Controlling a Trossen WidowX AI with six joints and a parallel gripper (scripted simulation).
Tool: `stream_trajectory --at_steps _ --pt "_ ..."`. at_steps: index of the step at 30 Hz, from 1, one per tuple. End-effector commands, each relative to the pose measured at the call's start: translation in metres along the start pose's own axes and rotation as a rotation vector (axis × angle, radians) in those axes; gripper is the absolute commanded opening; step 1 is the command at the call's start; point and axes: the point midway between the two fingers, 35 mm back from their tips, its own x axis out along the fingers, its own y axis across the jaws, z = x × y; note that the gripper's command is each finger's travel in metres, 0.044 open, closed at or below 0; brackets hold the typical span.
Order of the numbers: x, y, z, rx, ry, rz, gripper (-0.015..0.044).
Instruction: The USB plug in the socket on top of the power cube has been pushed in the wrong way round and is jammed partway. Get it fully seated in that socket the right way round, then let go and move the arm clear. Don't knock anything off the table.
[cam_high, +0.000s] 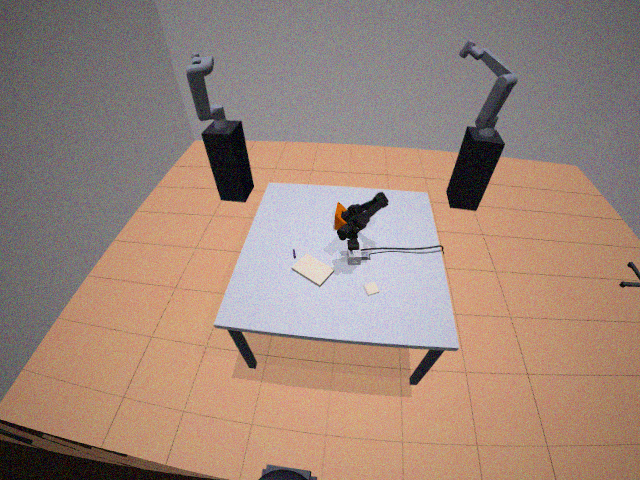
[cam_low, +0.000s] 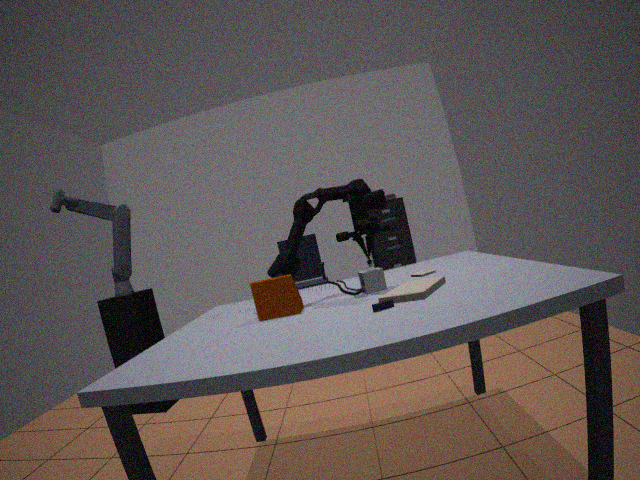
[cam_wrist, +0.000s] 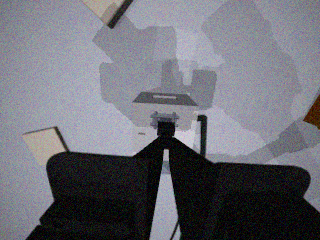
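The light grey power cube (cam_high: 354, 260) (cam_low: 372, 282) (cam_wrist: 142, 117) stands on the table. My gripper (cam_low: 369, 262) (cam_wrist: 166, 142) points down over its top and is shut on the USB plug, which is mostly hidden by the fingertips. A little of the plug (cam_low: 370, 266) shows between the fingertips and the cube top in the exterior view. In the wrist view, grey parts show just beyond the fingertips, over the cube's top. Which way round the plug is, and how deep it sits, I cannot tell.
Black cables (cam_high: 405, 250) (cam_low: 337, 282) run from beside the cube to the table's edge. A cream book (cam_high: 312, 269) (cam_low: 413, 289), a small cream pad (cam_high: 371, 288) (cam_wrist: 45, 144) and a small dark item (cam_high: 294, 253) (cam_low: 382, 305) lie nearby. An orange block (cam_high: 339, 217) (cam_low: 277, 298) stands by the arm.
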Motion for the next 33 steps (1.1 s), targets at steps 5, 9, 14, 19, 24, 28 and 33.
stream_trajectory --at_steps 5,9,14,19,24,28,33 --pt "0.0013 -0.0001 -0.0009 -0.004 0.01 0.0 0.0" --pt "0.0018 -0.0001 -0.0011 -0.005 0.013 0.0 0.0" --pt "0.0024 0.0 -0.0014 -0.006 0.016 0.0 0.0" --pt "0.003 0.0 -0.0016 -0.008 0.02 0.0 0.0" --pt "0.0036 0.0001 -0.0019 -0.009 0.024 0.0 0.0" --pt "0.0041 0.0001 -0.0021 -0.011 0.027 0.0 0.0" --pt "0.0047 0.0002 -0.0024 -0.012 0.031 0.0 0.0"
